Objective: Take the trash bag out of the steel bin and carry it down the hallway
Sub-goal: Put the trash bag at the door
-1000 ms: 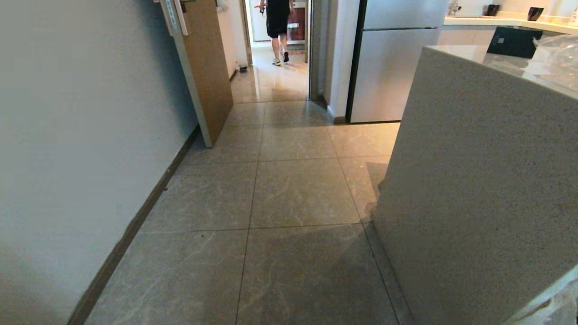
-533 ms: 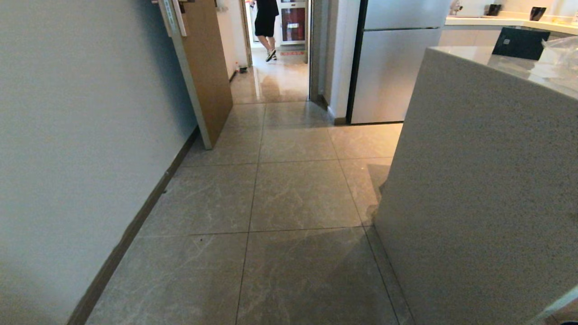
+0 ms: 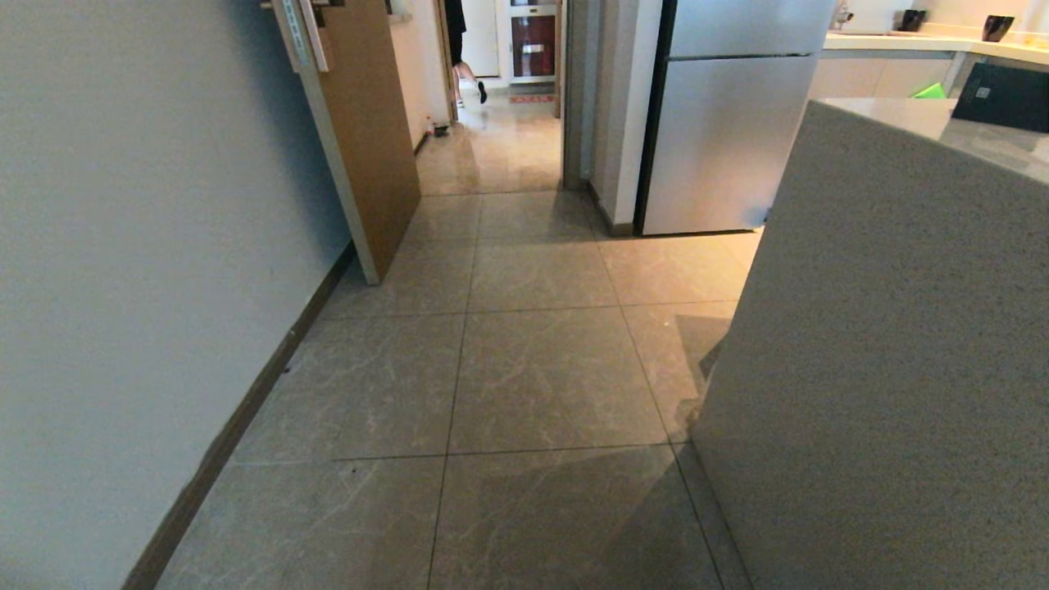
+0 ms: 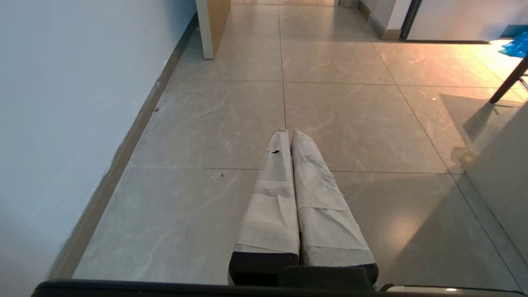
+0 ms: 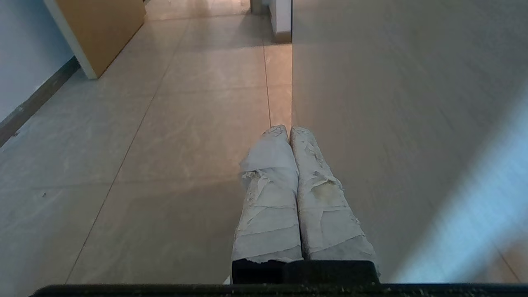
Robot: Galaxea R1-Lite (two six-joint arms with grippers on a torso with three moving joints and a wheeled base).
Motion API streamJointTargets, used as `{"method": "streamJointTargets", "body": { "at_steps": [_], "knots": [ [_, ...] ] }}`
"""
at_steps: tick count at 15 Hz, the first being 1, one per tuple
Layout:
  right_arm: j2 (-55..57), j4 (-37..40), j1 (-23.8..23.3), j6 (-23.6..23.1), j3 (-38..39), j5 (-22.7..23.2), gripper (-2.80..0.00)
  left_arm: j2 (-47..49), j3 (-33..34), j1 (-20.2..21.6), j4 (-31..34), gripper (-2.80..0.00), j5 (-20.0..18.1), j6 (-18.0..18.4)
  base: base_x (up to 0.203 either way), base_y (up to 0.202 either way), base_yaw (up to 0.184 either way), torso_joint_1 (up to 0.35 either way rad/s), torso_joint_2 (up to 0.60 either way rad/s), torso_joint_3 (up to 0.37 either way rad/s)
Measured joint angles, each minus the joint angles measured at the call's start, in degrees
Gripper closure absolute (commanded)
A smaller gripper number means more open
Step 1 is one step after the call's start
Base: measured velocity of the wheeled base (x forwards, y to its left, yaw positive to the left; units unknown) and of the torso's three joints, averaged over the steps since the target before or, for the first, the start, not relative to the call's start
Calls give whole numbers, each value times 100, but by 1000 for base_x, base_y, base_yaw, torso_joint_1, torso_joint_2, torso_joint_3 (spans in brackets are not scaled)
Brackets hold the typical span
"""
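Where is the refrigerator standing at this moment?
In the head view the refrigerator stands upper right, beyond the speckled counter, just right of the open doorway.

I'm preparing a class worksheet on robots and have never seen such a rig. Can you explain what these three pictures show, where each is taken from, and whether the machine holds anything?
This is a wheeled robot with two arms. The head picture looks forward and down over a tiled floor: a wall on the left, an open wooden door, a speckled counter on the right, a fridge behind, and a person's legs far off through the doorway. The other two pictures come from cameras on each wrist. Each shows that arm's tool: the left tool and the right tool, both wrapped in white tape, shut and holding nothing. A blue bag lies on the floor by the fridge. No trash bag or bin is in view.
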Motion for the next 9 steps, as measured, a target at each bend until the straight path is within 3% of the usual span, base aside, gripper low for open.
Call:
{"method": "streamJointTargets", "body": {
  "at_steps": [5, 9],
  "knots": [
    [0, 3, 0, 1, 0, -1, 0, 0, 0, 0, -7, 0, -2, 9, 190, 0, -1, 1, 2, 4],
    [0, 1, 0, 1, 0, -2, 0, -2, 0, 0, -8, 0, -1, 3, 27, 0, 0, 1, 1, 1]
  ]
}}
